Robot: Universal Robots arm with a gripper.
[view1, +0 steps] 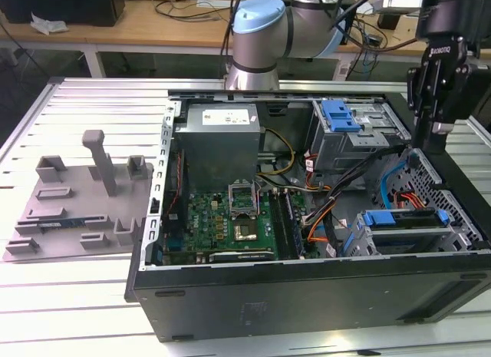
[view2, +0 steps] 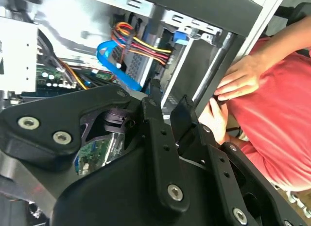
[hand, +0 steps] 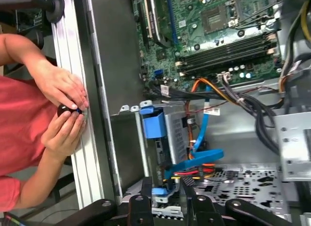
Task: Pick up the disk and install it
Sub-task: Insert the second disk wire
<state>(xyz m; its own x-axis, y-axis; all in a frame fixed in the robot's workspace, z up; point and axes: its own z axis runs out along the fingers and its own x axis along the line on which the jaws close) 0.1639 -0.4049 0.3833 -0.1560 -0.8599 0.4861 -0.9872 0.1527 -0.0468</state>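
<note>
Pincer (view1: 424, 146) empty, fingers (view2: 154, 114) slightly parted, hovering above the case's (view1: 307, 284) right end in the exterior view. Disk (view1: 404, 226) seated in the lower bay, just below the pincer, long axis lying across the bay.

A slatted metal bench (view1: 84, 104) is seen carrying an open computer case (view1: 307, 295); a grey plastic fixture (view1: 77, 203) is laid beside it, toward the exterior view's left.
</note>
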